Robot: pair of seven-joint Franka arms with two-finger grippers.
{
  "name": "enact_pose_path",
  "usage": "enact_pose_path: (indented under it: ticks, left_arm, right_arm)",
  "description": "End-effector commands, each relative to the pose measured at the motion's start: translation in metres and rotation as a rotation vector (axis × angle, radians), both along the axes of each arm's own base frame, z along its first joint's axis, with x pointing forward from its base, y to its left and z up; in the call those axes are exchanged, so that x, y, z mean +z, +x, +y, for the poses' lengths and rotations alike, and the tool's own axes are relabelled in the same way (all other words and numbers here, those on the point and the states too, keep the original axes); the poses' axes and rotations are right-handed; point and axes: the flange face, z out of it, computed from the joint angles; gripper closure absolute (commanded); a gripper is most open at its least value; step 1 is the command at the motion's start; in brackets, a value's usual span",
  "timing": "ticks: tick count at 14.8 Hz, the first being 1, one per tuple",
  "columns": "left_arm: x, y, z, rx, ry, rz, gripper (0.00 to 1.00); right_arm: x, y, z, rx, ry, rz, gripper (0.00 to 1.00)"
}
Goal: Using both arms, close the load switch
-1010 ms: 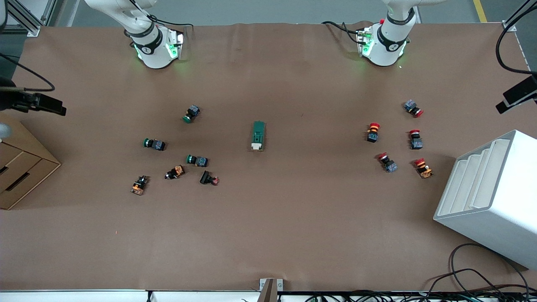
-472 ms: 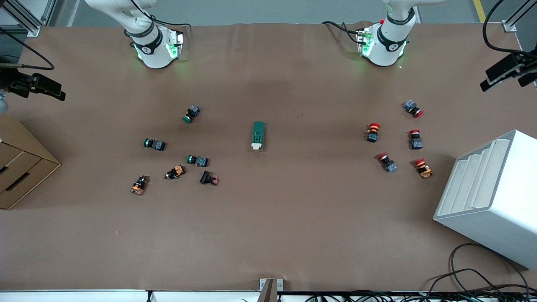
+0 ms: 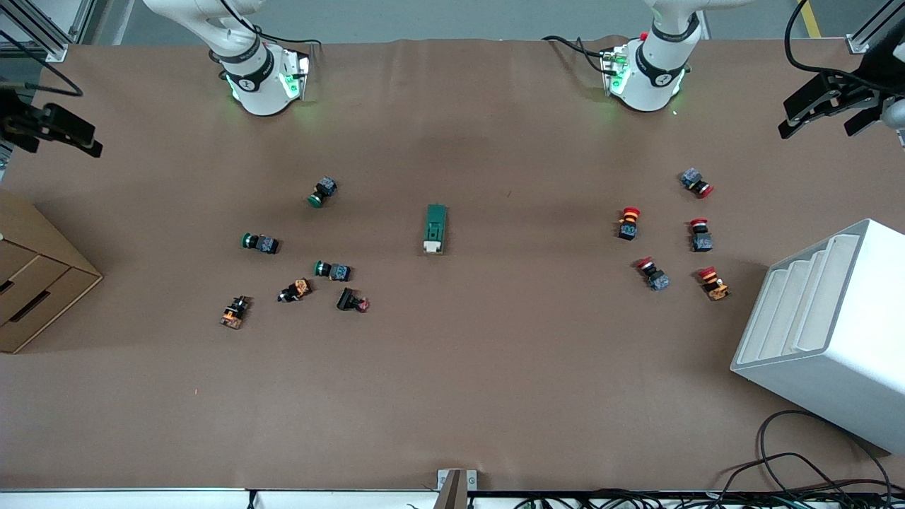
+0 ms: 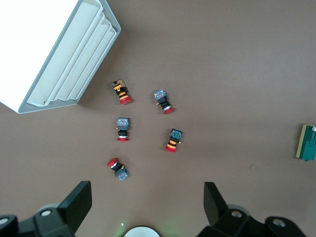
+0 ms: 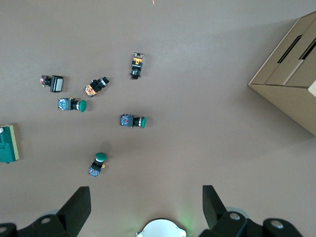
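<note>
Both end effectors move at the desk ends; load switch untouched mid-desk

The brown paper-covered desk point(image 3: 452, 396) fills the room's view, a white stepped rack point(image 3: 824, 329) and cardboard drawer box point(image 3: 35, 283) at its ends. The left end effector point(image 3: 824, 106) has moved level over the left arm's end, fingers spread wide; the right end effector point(image 3: 53, 131) has lifted at its end, also spread wide, so both seem only to be starting their approach. The load switch point(image 3: 435, 228) lies well apart from both, between green-capped push buttons point(image 5: 132, 121) and red-capped push buttons point(image 4: 172, 140), white handle toward the front camera.
</note>
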Motion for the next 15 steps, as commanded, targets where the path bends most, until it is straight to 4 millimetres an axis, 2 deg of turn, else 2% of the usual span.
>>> enact_pose_path:
  ticks: [1, 7, 15]
  left_arm:
    - [0.000, -0.005, 0.001, -0.026, 0.021, -0.017, 0.00]
    - [-0.007, 0.000, -0.010, -0.045, 0.063, -0.035, 0.00]
    - [-0.006, 0.015, -0.008, -0.050, 0.041, -0.035, 0.00]
  right_arm:
    - [0.003, -0.011, -0.003, 0.015, 0.007, -0.018, 0.00]
    - [0.004, -0.007, 0.002, 0.025, 0.006, -0.038, 0.00]
    - [0.001, -0.007, -0.009, 0.006, 0.007, -0.027, 0.00]
